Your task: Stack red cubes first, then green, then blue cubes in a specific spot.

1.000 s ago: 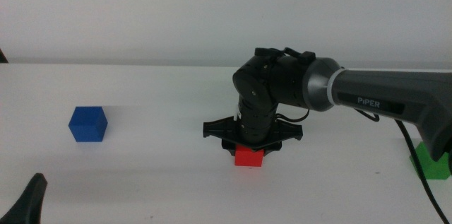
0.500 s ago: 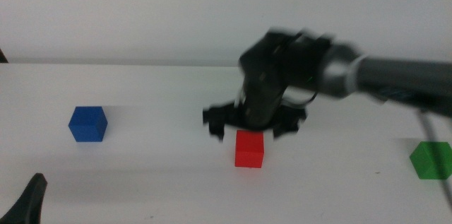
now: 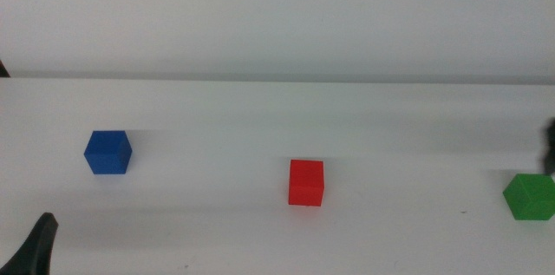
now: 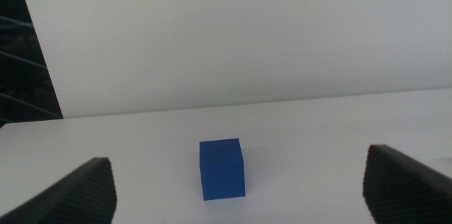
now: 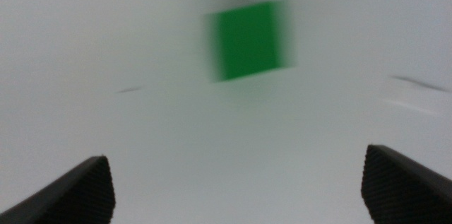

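Observation:
The red cube (image 3: 306, 182) stands alone on the white table (image 3: 260, 110), near the middle of the middle view. The blue cube (image 3: 107, 153) sits at the left and the green cube (image 3: 529, 196) at the far right. My left gripper (image 4: 236, 157) is open and empty. It waits at the near left, and one jaw tip shows at the bottom edge of the middle view. The blue cube (image 4: 222, 169) lies ahead of its jaws. My right gripper (image 5: 236, 157) is open and empty, with the blurred green cube (image 5: 248, 39) ahead of it. Only a dark sliver of that arm (image 3: 550, 145) shows at the right edge.
A plain white wall (image 3: 277, 15) rises behind the table's far edge. Only the three cubes are on the tabletop.
My right gripper has let go of the red cube and swung away to the right, almost out of the middle view. The red cube stays put. The green cube is now uncovered.

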